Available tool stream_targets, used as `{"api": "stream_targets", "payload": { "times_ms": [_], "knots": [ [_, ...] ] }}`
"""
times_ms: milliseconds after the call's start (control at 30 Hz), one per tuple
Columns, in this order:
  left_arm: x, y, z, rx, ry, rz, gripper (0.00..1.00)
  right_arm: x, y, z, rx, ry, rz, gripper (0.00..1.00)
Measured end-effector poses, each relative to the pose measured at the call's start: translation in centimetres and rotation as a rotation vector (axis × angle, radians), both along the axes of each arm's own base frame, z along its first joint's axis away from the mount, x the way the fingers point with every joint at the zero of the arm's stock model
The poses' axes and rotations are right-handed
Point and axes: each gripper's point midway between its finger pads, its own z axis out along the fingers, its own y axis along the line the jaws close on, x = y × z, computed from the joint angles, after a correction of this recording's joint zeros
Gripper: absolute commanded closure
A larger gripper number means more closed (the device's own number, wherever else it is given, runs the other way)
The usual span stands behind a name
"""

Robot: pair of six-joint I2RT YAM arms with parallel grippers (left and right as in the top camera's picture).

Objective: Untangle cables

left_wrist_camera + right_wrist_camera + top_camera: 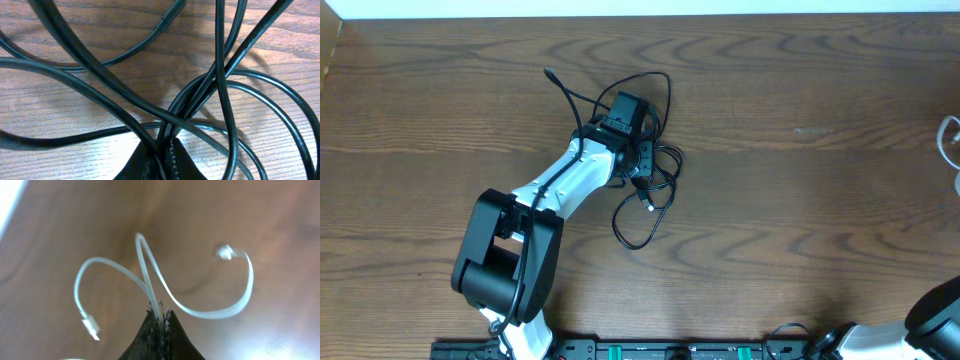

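Observation:
The black cables [655, 165] lie looped and tangled together near the table's middle. My left gripper [638, 170] is down in the tangle; in the left wrist view its jaws [162, 150] are shut on a bundle of black cable strands [200, 95], with other loops crossing around them. The white cable [150, 280] hangs in the right wrist view, pinched in my shut right gripper [159, 314], above the table; both its plug ends [91, 326] dangle free. In the overhead view only a bit of the white cable [950, 140] shows at the right edge, and the right gripper is out of frame.
The wooden table [800, 200] spreads around the tangle. My left arm [560, 185] reaches from its base [505, 255] at the front left. Part of my right arm [935, 310] shows at the front right corner. The table's far edge [640, 16] runs along the top.

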Motion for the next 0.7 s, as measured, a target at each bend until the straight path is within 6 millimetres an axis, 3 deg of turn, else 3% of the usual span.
{"api": "stream_targets", "payload": {
  "times_ms": [100,167,300,433,700],
  "knots": [
    [0.0,0.0,0.0,0.0,0.0,0.0,0.92,3.9,1.9,0.2,0.022,-0.104,0.197,0.99],
    [0.0,0.0,0.0,0.0,0.0,0.0,0.92,6.7,4.3,0.5,0.044,-0.18,0.361,0.99],
    [0.0,0.0,0.0,0.0,0.0,0.0,0.92,9.2,7.9,0.3,0.071,-0.227,0.535,0.99],
    [0.0,0.0,0.0,0.0,0.0,0.0,0.92,9.2,8.5,-0.7,0.057,-0.166,0.53,0.99],
    [0.0,0.0,0.0,0.0,0.0,0.0,0.92,7.0,6.2,-2.4,-0.008,-0.011,0.412,0.99]
  ]
}}
